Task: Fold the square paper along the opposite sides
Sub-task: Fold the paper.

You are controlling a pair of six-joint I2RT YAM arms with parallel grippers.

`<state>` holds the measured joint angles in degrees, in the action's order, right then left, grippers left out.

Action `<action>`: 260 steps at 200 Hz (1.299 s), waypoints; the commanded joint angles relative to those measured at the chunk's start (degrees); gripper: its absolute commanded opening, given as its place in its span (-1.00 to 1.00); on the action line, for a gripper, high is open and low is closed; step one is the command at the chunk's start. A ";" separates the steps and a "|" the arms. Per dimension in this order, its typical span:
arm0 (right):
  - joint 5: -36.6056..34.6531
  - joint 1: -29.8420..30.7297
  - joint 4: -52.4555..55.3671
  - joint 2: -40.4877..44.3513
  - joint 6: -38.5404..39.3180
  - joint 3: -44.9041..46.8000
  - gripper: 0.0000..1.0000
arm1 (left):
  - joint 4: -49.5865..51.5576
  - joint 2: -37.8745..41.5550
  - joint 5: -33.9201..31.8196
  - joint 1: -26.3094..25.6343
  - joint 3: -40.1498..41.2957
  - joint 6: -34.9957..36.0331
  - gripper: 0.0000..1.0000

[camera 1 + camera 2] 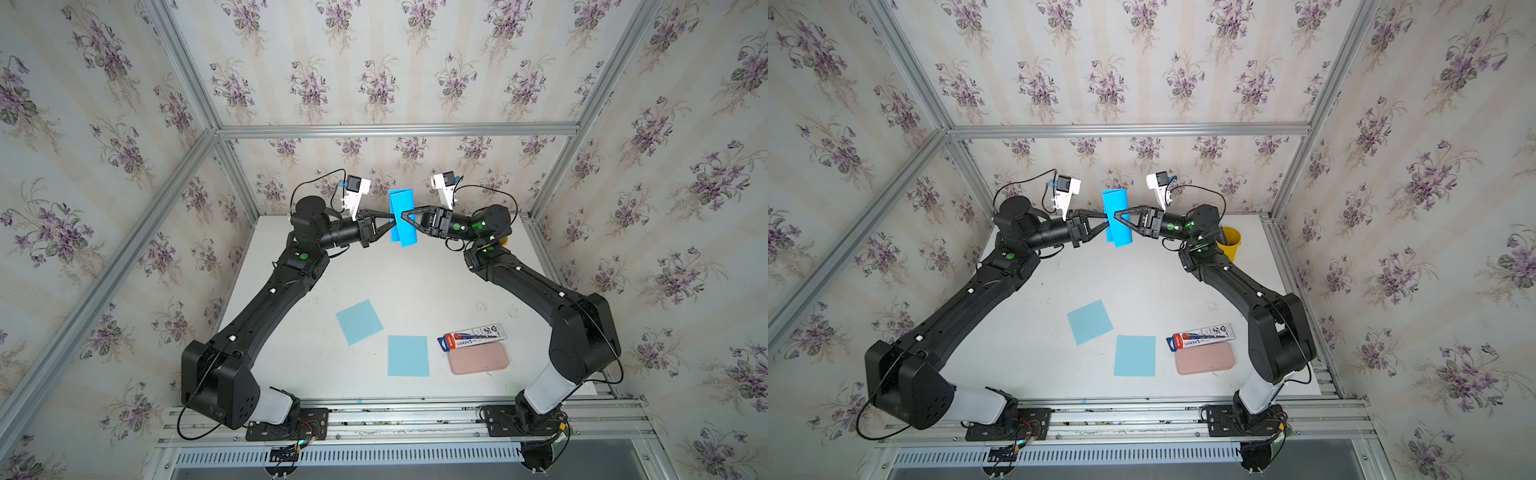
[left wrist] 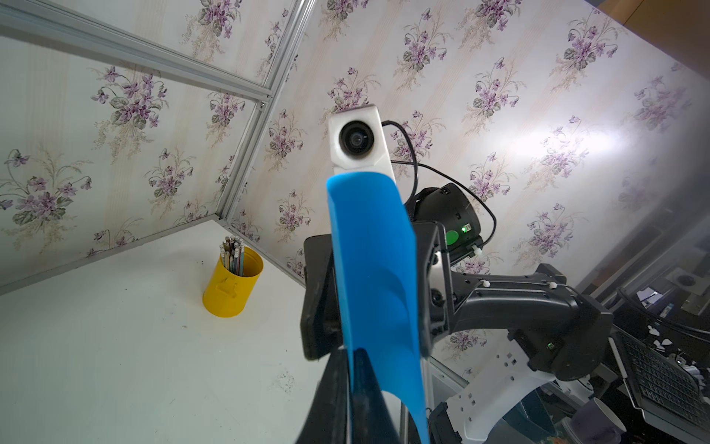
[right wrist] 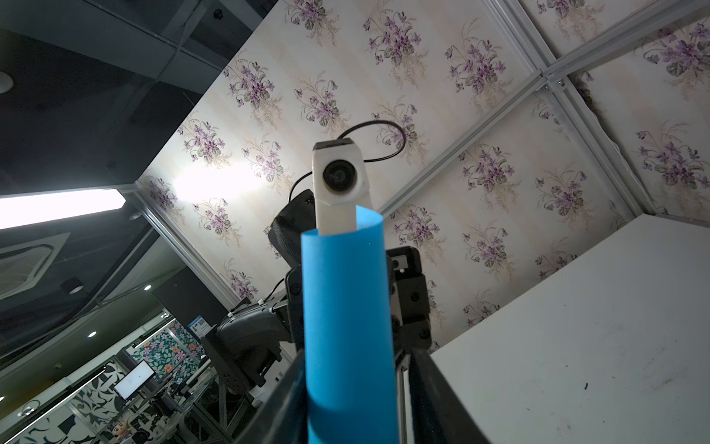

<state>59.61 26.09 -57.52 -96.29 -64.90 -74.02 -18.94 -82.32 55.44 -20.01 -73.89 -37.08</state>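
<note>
A bright blue square paper (image 1: 402, 200) (image 1: 1115, 200) hangs in the air over the back of the white table, bent over into a tall loop. My left gripper (image 1: 392, 218) (image 1: 1106, 217) reaches in from the left and is shut on the paper's edges, which show pinched between its fingers in the left wrist view (image 2: 351, 353). My right gripper (image 1: 404, 216) (image 1: 1117, 216) comes in from the right. Its jaws straddle the rounded bend of the paper (image 3: 345, 307), one finger (image 3: 292, 384) against it and a gap at the other, so it is open.
Two pale blue sheets (image 1: 359, 322) (image 1: 408, 356) lie flat near the table's front. Beside them are a pink case (image 1: 478, 358) and a pen packet (image 1: 471, 336). A yellow cup of pencils (image 1: 1230, 243) (image 2: 232, 286) stands at the back right corner, under the right arm.
</note>
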 commanded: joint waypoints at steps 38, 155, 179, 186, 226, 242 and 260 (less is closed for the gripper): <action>0.68 0.11 -5.08 0.09 -2.73 -0.34 -0.54 | -4.37 -1.09 2.15 -0.82 -0.29 -1.38 -0.72; -0.01 -1.20 -5.83 1.19 -3.20 0.80 -0.86 | -6.61 0.77 2.32 -0.32 2.16 -1.80 -0.35; -0.42 -1.48 -4.60 1.68 -2.26 0.68 -0.86 | -8.06 3.39 1.87 0.32 3.83 -2.47 -0.31; -0.61 -1.48 -4.00 1.79 -1.85 0.63 -0.86 | -8.04 3.40 1.71 0.32 3.84 -2.51 -0.30; -1.64 -1.48 -2.31 2.32 -0.49 0.63 -0.85 | -7.12 1.69 1.49 -0.34 1.63 -3.30 -0.24; -2.11 -1.47 -1.61 2.72 0.12 0.88 -0.85 | -3.92 1.64 0.47 -1.14 0.48 -0.86 -0.24; -2.96 -1.39 1.10 3.56 2.38 1.13 -0.85 | -1.18 1.67 -0.20 -1.76 -0.70 1.06 -0.25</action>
<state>58.11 24.69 -58.50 -93.97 -65.65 -73.10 -22.74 -80.66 56.18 -21.15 -73.17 -39.18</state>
